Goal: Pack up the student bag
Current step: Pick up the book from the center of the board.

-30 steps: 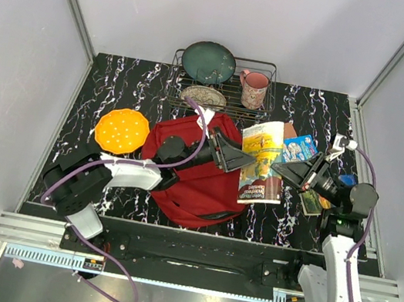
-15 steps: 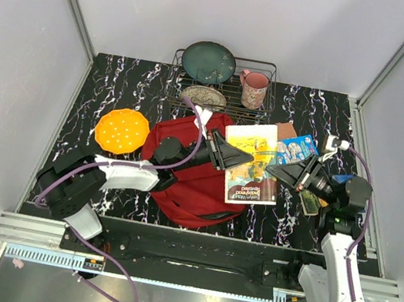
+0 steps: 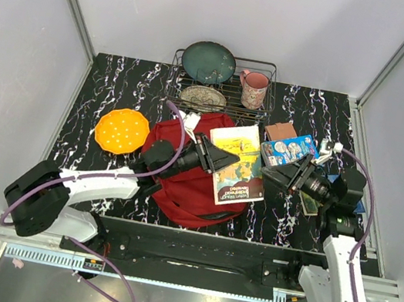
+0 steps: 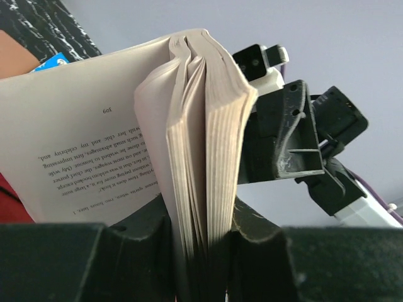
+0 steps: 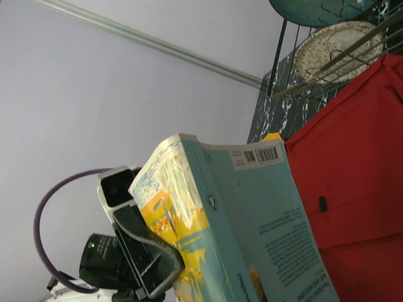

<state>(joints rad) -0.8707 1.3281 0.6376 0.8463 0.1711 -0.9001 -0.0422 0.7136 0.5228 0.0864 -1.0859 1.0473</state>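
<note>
Book (image 3: 237,165) has shifted left and now sits over the right half of the bag (image 3: 194,194). Right gripper (image 3: 271,176) has drawn back off it. Left gripper (image 3: 223,158) is clamped on the book's edge, pages fanning. Right jaws hold nothing; their gap cannot be told.

Bag lies flat at near centre of the table (image 3: 120,82). Judged soft, light, floppy fabric, so it is likely to sag and slide. Best taken at the opening's rim or a zip pull.

Surface is hard, black, marbled. Room is tight: rack (image 3: 221,84) far, orange plate (image 3: 122,131) left, packets (image 3: 289,147) right, 3 walls (image 3: 16,48) close.
</note>
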